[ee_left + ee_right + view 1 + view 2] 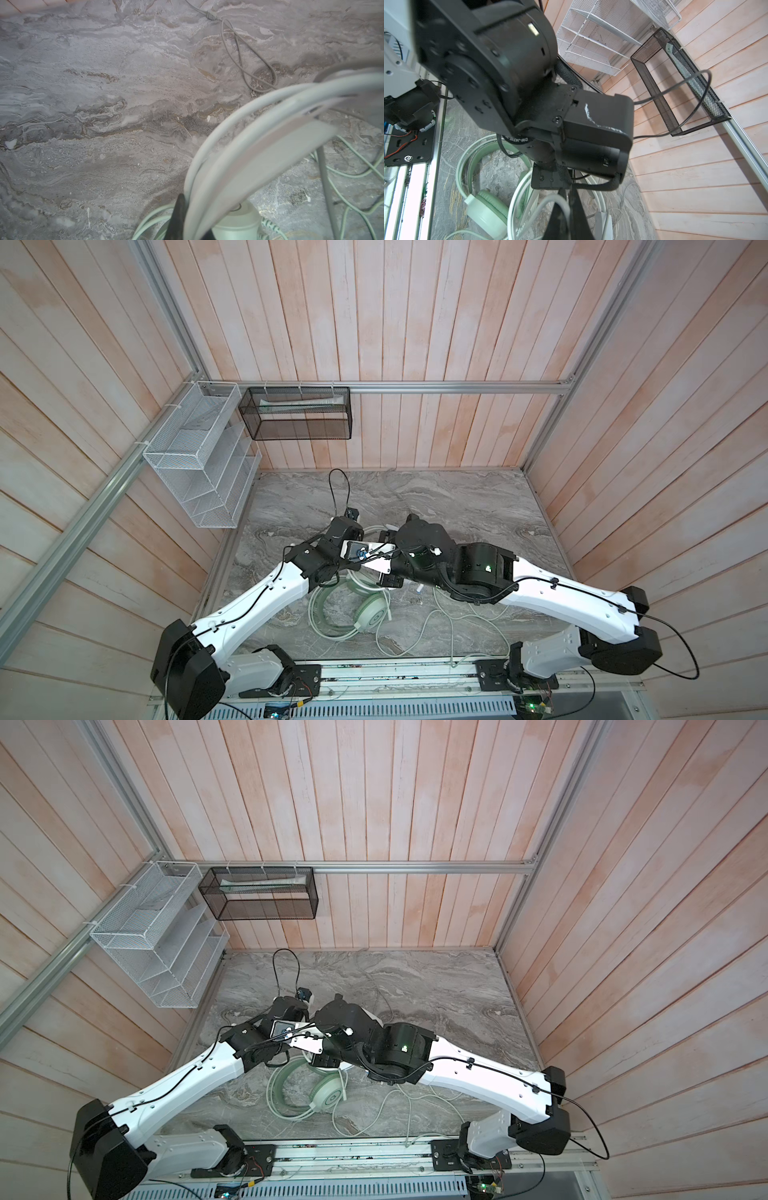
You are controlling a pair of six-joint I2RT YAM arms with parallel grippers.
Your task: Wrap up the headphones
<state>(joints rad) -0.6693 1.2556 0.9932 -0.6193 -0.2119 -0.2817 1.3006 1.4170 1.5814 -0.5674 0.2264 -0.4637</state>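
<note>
Left claw (192, 226), closed, pinches the white headset (259, 155) by its band, steadying it over the bench (104, 104). Right claw (569, 216), closed alongside, seems to pinch its cable (550, 198) for winding. Mint headset (374, 614) lies just beneath both.

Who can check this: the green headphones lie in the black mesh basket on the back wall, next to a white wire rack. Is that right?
No. The green headphones lie on the marble table, not in the black mesh basket, as both top views show. That basket does hang on the back wall next to the white wire rack.
</note>
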